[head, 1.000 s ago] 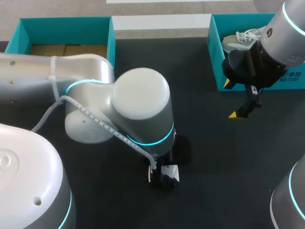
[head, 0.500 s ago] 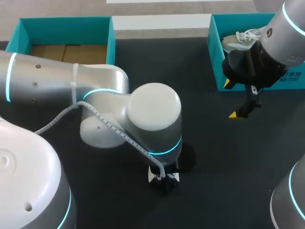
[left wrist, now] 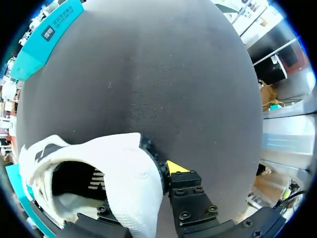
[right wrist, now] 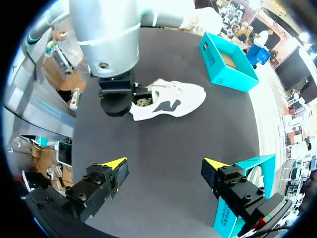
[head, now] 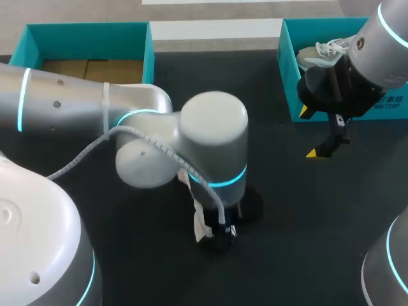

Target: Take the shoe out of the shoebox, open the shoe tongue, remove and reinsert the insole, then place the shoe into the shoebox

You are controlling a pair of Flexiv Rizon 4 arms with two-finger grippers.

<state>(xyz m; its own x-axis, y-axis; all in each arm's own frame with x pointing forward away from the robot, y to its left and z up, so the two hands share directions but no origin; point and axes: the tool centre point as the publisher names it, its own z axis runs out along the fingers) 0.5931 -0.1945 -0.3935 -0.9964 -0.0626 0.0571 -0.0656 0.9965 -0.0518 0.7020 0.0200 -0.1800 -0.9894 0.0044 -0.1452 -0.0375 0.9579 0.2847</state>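
White sneaker (right wrist: 171, 101): lay on the counter (right wrist: 163, 148), toe toward the empty shoebox (right wrist: 214, 60), heel away from it, pinched by the left fingers (left wrist: 176, 167). Right fingers (right wrist: 116, 163): stood wide apart, empty, farther from that shoebox.

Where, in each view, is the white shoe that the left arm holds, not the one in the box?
Head view: shoe mostly hidden under the left arm; a white strip shows.
Left wrist view: close up, in the jaws.
Right wrist view: on the table beyond the right gripper, at.
Shared landmark: left arm's jaws at its heel.
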